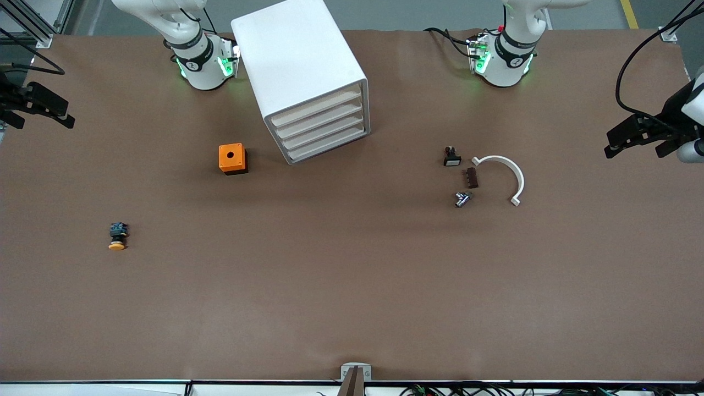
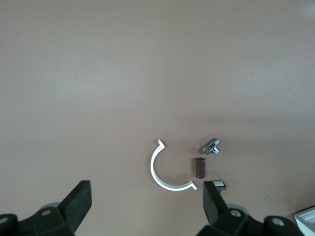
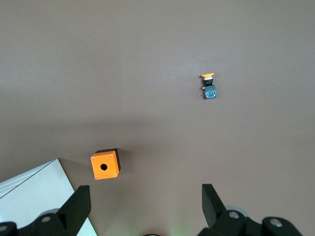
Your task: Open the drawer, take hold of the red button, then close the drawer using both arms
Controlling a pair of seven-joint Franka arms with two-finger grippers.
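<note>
Two arms wait at the table's ends, both up in the air. The left gripper [image 1: 632,137] hangs over the edge of the table [image 1: 352,286] at the left arm's end, the right gripper [image 1: 52,110] over the edge at the right arm's end; each has its jaws spread wide with nothing between them. A white drawer cabinet [image 1: 305,71] stands between the two bases, all four drawers [image 1: 324,129] shut, its front angled toward the camera. The red button can't be seen anywhere — so its place relative to either jaw can't be told. An orange box [image 1: 232,158] sits just beside the cabinet toward the right arm's end, and a yellow-capped button [image 1: 117,236] lies nearer the camera, well apart. Toward the left arm's end: a white curved clip [image 1: 509,173], a small brown block [image 1: 472,177], a metal fitting [image 1: 462,198], a black switch [image 1: 451,157], close together. Big bare stretch of table nearer the camera.
</note>
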